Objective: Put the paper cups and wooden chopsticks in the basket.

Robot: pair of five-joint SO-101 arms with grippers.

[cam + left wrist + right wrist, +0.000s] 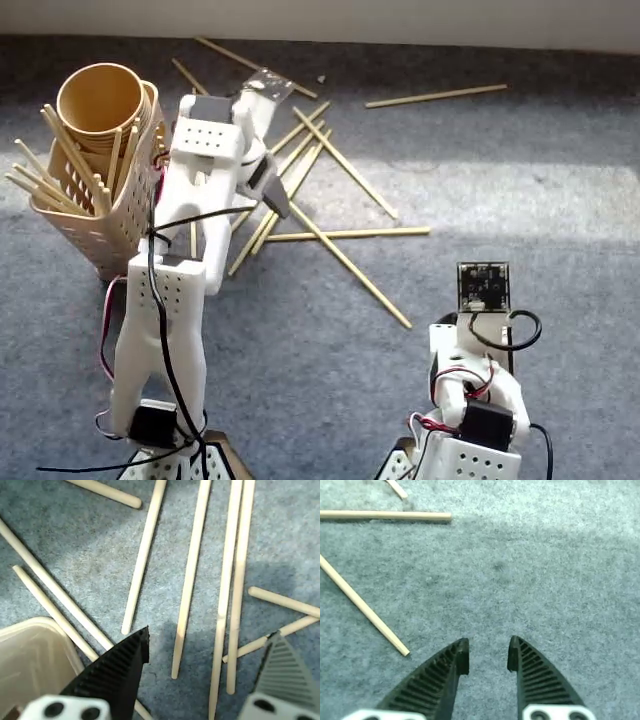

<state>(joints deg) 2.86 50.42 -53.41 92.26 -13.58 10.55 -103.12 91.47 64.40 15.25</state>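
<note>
A cream slotted basket (pixel 105 235) stands at the left, holding stacked paper cups (pixel 100 98) and several wooden chopsticks (pixel 55 185). More chopsticks (pixel 300 160) lie scattered on the grey carpet to its right. My left gripper (pixel 272 150) hovers over this pile, just right of the basket. In the left wrist view it (pixel 211 637) is wide open above several parallel chopsticks (pixel 192 575), with nothing between its fingers and the basket's corner (pixel 30 655) beside the black finger. My right gripper (pixel 488 655) stands open above bare carpet, with one chopstick (pixel 362 605) off to its side.
Single chopsticks lie apart from the pile: one at the far right (pixel 435 96), one at the back (pixel 230 55), one long one running toward the right arm (pixel 350 262). The right arm (pixel 480 400) sits at the front right. A pale wall edge runs along the back.
</note>
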